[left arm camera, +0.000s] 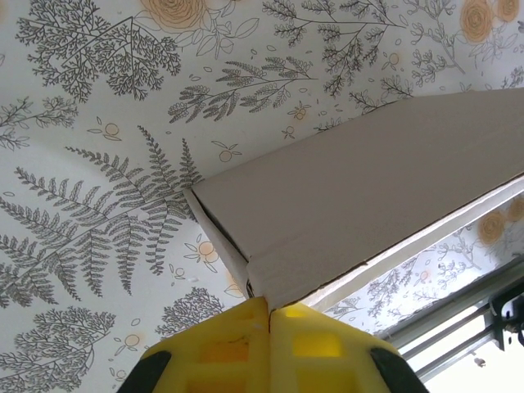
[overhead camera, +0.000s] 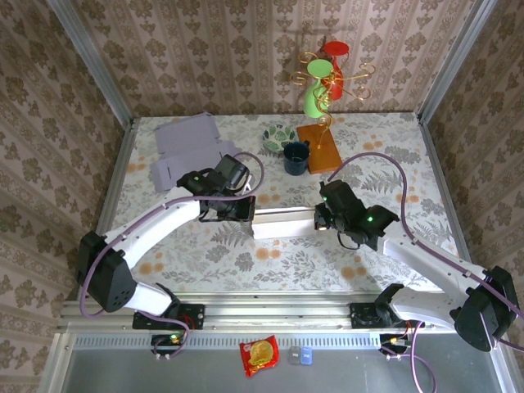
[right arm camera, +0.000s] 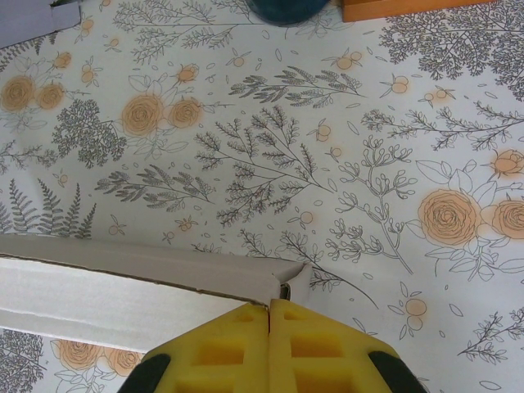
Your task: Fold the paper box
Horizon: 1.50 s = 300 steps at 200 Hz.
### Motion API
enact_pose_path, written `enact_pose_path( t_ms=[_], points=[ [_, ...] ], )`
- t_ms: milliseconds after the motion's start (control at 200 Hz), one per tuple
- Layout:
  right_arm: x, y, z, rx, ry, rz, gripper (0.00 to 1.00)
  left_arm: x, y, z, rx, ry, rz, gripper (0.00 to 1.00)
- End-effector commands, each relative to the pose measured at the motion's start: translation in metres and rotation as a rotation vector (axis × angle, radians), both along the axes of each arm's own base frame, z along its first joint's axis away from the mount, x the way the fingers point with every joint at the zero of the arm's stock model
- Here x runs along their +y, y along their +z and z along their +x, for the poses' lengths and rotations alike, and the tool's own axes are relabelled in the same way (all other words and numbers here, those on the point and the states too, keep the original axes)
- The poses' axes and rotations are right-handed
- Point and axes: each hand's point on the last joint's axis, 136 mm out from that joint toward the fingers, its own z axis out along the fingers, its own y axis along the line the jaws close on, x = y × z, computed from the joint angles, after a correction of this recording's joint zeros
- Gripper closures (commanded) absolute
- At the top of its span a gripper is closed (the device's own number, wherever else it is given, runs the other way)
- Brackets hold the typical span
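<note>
The paper box [overhead camera: 285, 227], in the middle of the table [overhead camera: 393, 164], looks light, thin and easy to crease, and the left gripper [overhead camera: 249, 214] and right gripper [overhead camera: 320, 223] are each closed tightly on one end.

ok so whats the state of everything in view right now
paper box: partly folded, held at both ends
left claw: shut on the box's edge
right claw: shut on the box's corner
purple sheets: flat, unfolded
blue mug: upright
</note>
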Motion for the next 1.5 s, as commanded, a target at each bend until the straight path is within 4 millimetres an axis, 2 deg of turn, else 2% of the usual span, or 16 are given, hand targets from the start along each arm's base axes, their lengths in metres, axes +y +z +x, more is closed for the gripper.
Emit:
enact_pose_path(
  t_ms=[0,655,935,1200,1495],
  points=[
    [0.005,-0.009,-0.004,0.030,0.007,-0.002,1.00,-0.012,-0.001,-0.008,0.072,0.011,-0.039,0.98],
    [0.002,-0.013,-0.007,0.019,0.014,-0.009,1.00,0.000,-0.025,-0.016,0.073,0.039,-0.007,1.00],
    [-0.002,-0.021,-0.012,0.017,0.028,-0.025,1.00,0.006,-0.030,-0.016,0.045,0.013,0.028,1.00],
    [-0.006,-0.019,-0.012,0.004,0.035,-0.052,1.00,0.016,-0.029,-0.017,0.023,-0.038,0.110,1.00],
    [-0.005,-0.021,-0.012,0.012,0.038,-0.048,1.00,0.008,-0.035,-0.020,0.040,-0.017,0.079,1.00]
  ],
)
